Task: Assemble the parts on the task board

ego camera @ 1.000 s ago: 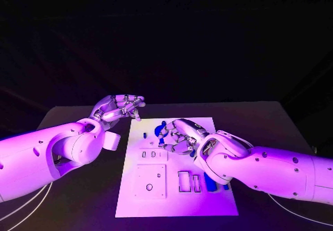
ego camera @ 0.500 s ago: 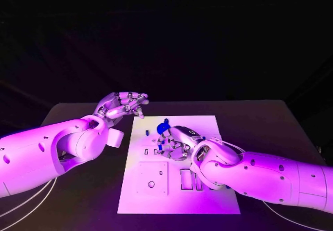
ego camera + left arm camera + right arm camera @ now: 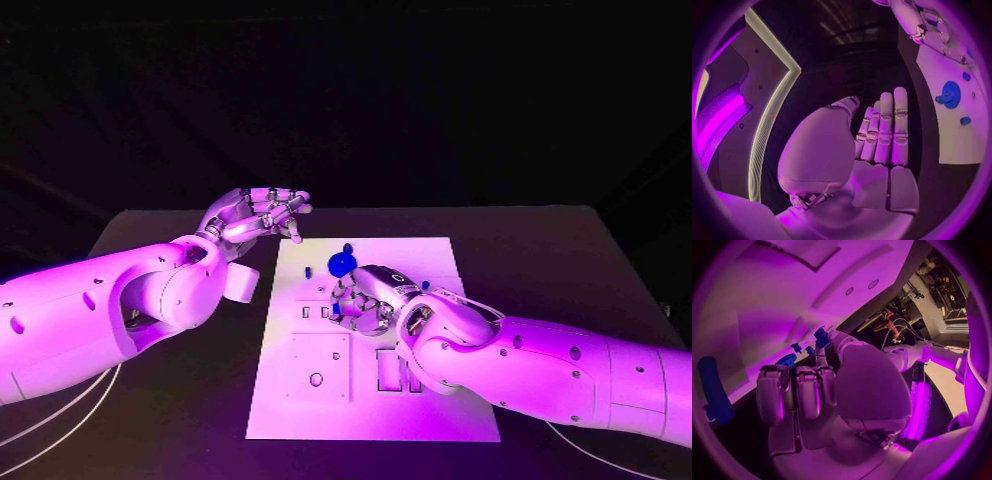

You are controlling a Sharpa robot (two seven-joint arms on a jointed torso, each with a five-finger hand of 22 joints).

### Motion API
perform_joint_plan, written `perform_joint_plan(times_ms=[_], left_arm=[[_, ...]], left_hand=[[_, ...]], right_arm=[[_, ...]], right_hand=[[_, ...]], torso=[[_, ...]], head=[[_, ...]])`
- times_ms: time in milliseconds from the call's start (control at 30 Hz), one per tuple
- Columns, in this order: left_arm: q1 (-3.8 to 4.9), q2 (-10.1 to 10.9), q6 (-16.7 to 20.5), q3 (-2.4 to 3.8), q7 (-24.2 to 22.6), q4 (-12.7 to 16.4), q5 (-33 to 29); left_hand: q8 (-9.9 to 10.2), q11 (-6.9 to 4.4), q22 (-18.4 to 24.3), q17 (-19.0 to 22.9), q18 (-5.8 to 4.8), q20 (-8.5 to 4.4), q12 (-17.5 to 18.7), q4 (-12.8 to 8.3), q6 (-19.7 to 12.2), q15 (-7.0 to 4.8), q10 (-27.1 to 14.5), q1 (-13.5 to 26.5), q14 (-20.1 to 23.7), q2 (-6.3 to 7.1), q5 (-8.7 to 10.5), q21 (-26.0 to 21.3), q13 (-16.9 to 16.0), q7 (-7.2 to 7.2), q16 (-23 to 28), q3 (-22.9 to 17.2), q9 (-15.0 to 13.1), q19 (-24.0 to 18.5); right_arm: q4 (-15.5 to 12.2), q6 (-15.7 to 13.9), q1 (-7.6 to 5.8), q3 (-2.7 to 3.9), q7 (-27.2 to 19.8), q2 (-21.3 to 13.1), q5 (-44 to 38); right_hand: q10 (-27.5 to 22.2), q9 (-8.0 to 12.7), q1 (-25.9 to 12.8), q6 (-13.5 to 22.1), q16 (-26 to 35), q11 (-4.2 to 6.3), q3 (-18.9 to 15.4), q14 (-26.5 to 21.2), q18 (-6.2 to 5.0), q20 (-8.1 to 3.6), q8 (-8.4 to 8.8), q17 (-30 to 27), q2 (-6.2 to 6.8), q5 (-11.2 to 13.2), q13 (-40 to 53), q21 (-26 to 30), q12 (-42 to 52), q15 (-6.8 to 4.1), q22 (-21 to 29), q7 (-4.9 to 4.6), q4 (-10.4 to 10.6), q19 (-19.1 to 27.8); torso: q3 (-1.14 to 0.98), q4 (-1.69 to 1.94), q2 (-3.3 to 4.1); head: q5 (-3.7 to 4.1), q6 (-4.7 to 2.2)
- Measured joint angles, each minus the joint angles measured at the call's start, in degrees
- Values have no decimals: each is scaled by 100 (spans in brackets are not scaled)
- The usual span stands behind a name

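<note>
Parts lie on the board [image 3: 433, 415] mid-worktop: a round blue part [image 3: 342, 263] sits near its far end. Right hand [image 3: 368, 297] rests curled over the board, seemingly pinching a small blue piece [image 3: 821, 337]. Left hand [image 3: 260, 215] hovers beside the board, fingers apart, empty.

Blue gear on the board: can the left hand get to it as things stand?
Probably yes. The left hand holds nothing, hovering off the board's far left corner. The gear lies uncovered nearby; the right hand works just nearer the robot, so it could crowd the approach.
</note>
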State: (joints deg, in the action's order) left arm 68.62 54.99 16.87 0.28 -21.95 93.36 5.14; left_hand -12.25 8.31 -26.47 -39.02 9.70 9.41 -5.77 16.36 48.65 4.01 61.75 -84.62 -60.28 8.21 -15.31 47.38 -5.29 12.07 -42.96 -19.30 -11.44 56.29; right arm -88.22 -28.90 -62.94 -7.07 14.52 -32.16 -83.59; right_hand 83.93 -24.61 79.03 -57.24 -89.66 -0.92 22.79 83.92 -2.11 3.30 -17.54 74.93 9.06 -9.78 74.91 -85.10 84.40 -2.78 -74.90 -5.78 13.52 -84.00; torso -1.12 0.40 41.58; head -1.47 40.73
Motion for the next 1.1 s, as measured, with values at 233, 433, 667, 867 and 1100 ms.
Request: perform_joint_plan(times_ms=[233,433,667,867,1100], left_arm=[[0,6,-5,0,1,5,0],[0,16,-7,0,3,9,0],[0,-4,-12,0,4,-1,4],[0,-14,-15,0,5,-22,5],[0,-16,-18,1,5,-27,5]], left_hand=[[0,0,0,0,0,0,0,16,0,0,0,0,0,0,0,0,-4,0,0,-16,1,0],[0,0,1,0,0,0,0,16,0,0,0,0,0,0,0,0,-5,0,0,-16,1,0],[0,0,2,0,0,0,0,16,0,0,0,0,0,0,0,0,-5,0,0,-16,2,0],[0,0,2,0,0,0,0,16,0,0,0,0,0,0,0,0,-4,0,0,-16,2,0],[0,0,2,0,0,0,0,16,0,0,0,0,0,0,0,0,-4,0,0,-16,2,0]], right_arm=[[47,18,41,-3,29,43,-48],[98,24,48,-4,37,70,-70],[119,13,50,-4,39,88,-87],[122,5,54,-7,42,88,-97],[124,6,55,-8,48,87,-102]], right_hand=[[0,0,17,0,0,0,-1,0,0,0,0,0,17,-11,0,0,0,0,0,2,0,0],[0,-1,-1,9,0,0,-1,0,-1,0,-50,-1,49,-11,0,0,0,0,-4,10,0,0],[0,-2,-16,11,0,0,-1,0,-1,0,-101,-1,64,-10,0,0,0,0,-4,9,0,0],[0,-6,-39,38,0,0,-2,0,-1,0,-101,-1,87,-10,0,1,-24,0,-4,-16,0,0],[21,-163,-46,69,0,-21,-2,0,-2,0,-101,-2,138,17,0,1,-47,0,-3,-45,0,0]], torso=[[3,3,2],[3,2,3],[3,-7,3],[3,-10,-2],[1,-9,-3]], head=[[-12,9],[-11,18],[-17,26],[-1,31],[3,35]])
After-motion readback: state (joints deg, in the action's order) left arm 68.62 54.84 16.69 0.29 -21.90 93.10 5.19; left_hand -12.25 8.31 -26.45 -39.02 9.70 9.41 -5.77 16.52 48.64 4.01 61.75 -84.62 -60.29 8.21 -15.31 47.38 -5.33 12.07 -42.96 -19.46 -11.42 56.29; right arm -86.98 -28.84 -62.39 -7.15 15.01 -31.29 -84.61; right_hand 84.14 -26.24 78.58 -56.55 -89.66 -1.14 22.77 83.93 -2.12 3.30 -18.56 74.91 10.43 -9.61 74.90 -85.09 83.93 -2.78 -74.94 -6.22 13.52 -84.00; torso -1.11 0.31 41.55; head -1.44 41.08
